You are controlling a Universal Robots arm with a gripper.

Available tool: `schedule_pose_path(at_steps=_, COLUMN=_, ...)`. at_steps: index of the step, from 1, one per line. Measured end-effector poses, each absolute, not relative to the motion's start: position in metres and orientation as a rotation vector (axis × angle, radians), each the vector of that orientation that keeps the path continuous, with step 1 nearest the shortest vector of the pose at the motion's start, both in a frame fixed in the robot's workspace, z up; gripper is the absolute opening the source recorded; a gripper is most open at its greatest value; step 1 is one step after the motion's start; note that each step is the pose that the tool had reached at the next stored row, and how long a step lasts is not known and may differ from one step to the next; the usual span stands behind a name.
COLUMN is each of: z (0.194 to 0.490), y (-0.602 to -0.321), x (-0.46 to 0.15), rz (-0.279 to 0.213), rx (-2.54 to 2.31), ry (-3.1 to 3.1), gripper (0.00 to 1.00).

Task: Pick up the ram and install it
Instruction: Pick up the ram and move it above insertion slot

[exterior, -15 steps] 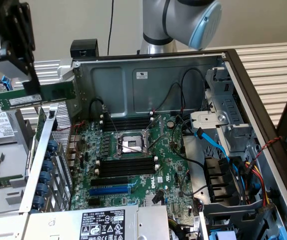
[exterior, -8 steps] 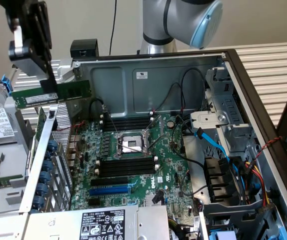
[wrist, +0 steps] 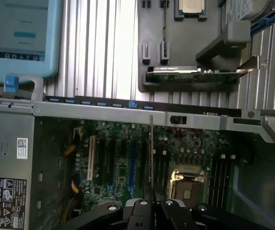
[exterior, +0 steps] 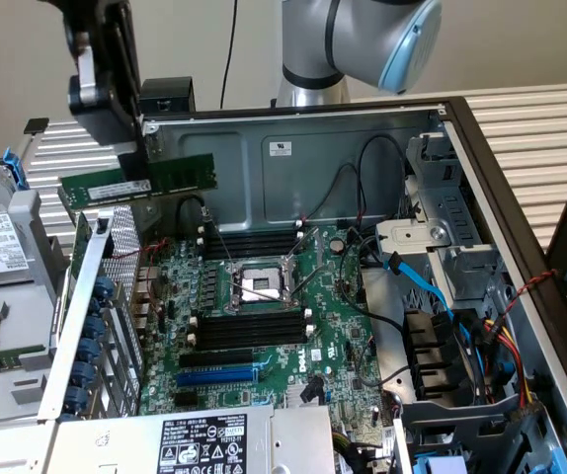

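Ram, a long flat green circuit-board stick [exterior: 175,172] with a white label, hangs clenched in the black claw [exterior: 137,168] above the open grey metal computer case [exterior: 363,138], held level, likely to match the long black motherboard slots [exterior: 249,326].

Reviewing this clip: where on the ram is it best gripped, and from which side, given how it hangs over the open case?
Pinch the ram across its two flat faces, near mid-length on the upper long edge, coming from above. It is long, thin and stands on edge, so this likely balances it and leaves the lower long edge free. The gripper holds it roughly this way.
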State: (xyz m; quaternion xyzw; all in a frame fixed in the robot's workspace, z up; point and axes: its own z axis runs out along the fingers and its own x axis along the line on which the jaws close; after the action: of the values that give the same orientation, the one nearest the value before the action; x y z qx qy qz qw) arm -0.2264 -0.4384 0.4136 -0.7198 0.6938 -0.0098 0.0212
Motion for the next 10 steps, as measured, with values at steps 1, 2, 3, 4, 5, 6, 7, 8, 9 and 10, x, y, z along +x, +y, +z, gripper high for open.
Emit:
schedule_pose_path(at_steps=1, z=0.414, y=-0.438, x=-0.223, rz=-0.03, rx=-2.231, ry=2.151, gripper=0.12)
schedule_pose_path(at_steps=2, z=0.414, y=-0.438, x=-0.219, rz=-0.03, rx=-2.231, ry=2.151, gripper=0.12)
schedule_pose_path(at_steps=3, z=0.414, y=-0.438, x=-0.216, rz=-0.031, rx=-2.231, ry=2.151, gripper=0.12)
schedule_pose_path(at_steps=4, z=0.414, y=-0.437, x=-0.213, rz=-0.031, rx=-2.231, ry=2.151, gripper=0.12)
schedule_pose_path(at_steps=5, z=0.414, y=-0.437, x=-0.21, rz=-0.031, rx=-2.231, ry=2.151, gripper=0.12)
schedule_pose_path(at_steps=6, z=0.414, y=-0.436, x=-0.207, rz=-0.031, rx=-2.231, ry=2.151, gripper=0.12)
schedule_pose_path(at_steps=7, z=0.414, y=-0.436, x=-0.204, rz=-0.031, rx=-2.231, ry=2.151, gripper=0.12)
schedule_pose_path(at_steps=8, z=0.414, y=-0.435, x=-0.201, rz=-0.03, rx=-2.231, ry=2.151, gripper=0.12)
schedule_pose_path(at_steps=9, z=0.414, y=-0.435, x=-0.198, rz=-0.03, rx=-2.231, ry=2.151, gripper=0.12)
schedule_pose_path(at_steps=10, z=0.414, y=-0.434, x=-0.195, rz=-0.031, rx=-2.231, ry=2.151, gripper=0.12)
